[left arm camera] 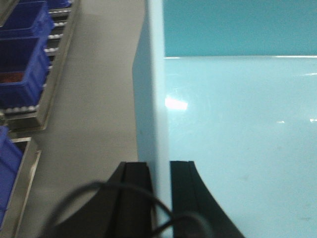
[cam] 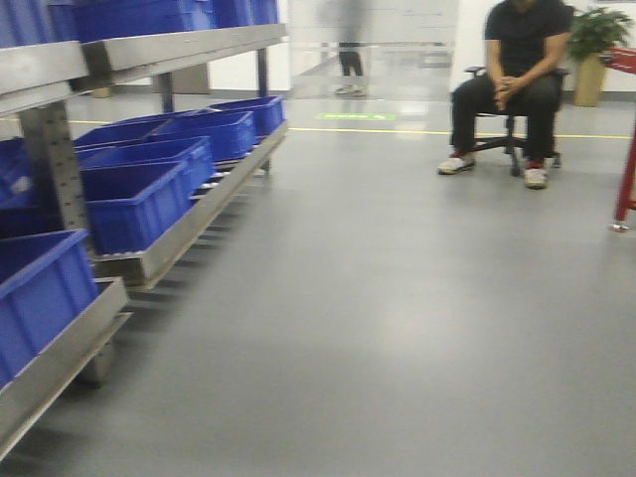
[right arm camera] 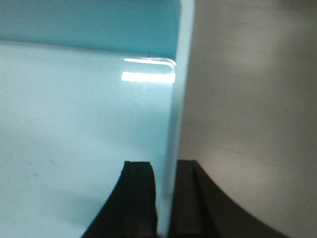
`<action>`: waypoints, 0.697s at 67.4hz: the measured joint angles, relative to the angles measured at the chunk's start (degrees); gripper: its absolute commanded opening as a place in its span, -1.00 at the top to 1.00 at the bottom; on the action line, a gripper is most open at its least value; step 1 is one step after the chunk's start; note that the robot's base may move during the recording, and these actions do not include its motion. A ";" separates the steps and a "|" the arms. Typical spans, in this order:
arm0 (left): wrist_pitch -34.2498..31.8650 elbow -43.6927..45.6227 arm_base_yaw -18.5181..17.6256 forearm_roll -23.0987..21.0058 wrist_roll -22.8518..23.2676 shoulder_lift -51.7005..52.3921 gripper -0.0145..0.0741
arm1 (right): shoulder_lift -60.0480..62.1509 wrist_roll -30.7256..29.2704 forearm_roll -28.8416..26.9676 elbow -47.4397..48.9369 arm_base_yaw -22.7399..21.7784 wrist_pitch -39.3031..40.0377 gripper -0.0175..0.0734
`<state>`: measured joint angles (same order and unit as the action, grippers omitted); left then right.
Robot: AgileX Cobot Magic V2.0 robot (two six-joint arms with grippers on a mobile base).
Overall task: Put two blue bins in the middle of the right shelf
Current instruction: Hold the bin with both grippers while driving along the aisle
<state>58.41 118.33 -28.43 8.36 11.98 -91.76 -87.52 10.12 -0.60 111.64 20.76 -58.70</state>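
Note:
Both wrist views are filled by a pale blue bin (left arm camera: 237,124) held between my arms. My left gripper (left arm camera: 159,171) is shut on the bin's left wall, one black finger (left arm camera: 136,178) outside and one inside. My right gripper (right arm camera: 164,171) is shut on the right wall of the same bin (right arm camera: 74,124) in the same way. The bin's inside looks bare and glossy. Neither the held bin nor the grippers show in the front view. Several dark blue bins (cam: 134,204) sit on a metal shelf rack (cam: 189,224) at the left. The right shelf is out of view.
Grey floor (cam: 378,318) stretches ahead. A person (cam: 512,79) sits on a chair at the back right beside a potted plant (cam: 593,40). A red frame (cam: 628,159) stands at the right edge. The left wrist view shows dark blue bins (left arm camera: 22,69) on the rack.

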 measured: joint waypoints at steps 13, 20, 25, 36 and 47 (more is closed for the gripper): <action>0.00 0.00 0.00 0.00 0.00 0.00 0.92 | 0.00 0.00 0.10 0.00 0.00 0.00 0.95; 0.00 0.00 0.00 0.00 0.00 0.00 0.92 | 0.00 0.00 0.10 0.00 0.00 0.00 0.95; 0.00 0.00 0.00 0.00 0.00 0.00 0.92 | 0.00 0.00 0.10 0.00 0.00 0.00 0.95; 0.00 0.00 0.00 0.00 0.00 0.00 0.92 | 0.10 0.00 0.10 0.00 0.00 0.00 0.95; 0.00 0.00 0.00 0.00 0.00 0.00 0.92 | 0.10 0.00 0.10 0.00 0.00 0.00 0.95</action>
<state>58.41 118.33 -28.43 8.36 11.98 -91.76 -87.42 10.12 -0.50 111.64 20.76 -58.70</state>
